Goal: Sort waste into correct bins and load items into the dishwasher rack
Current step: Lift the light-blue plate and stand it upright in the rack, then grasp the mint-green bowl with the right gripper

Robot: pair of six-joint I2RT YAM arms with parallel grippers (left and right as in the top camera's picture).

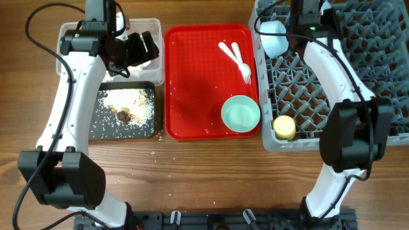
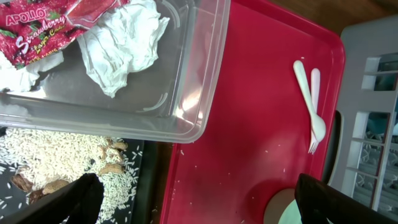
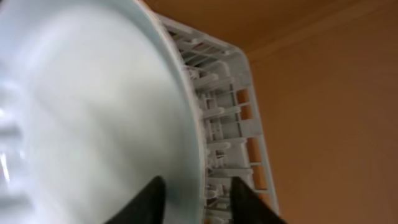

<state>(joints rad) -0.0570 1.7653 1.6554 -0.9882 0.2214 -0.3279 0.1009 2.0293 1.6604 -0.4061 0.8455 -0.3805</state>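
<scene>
My right gripper straddles the rim of the pale blue plate and holds it tilted over the middle of the back edge of the grey dishwasher rack. The yellow cup stands in the rack's front left corner. My left gripper is open and empty above the seam between the bins and the tray. The clear bin holds white napkins and the red wrapper. The black bin holds rice with brown lumps.
The flat red tray lies between the bins and the rack. On it are the white fork and spoon, one blue-green bowl and stray rice grains. A second bowl is not in view.
</scene>
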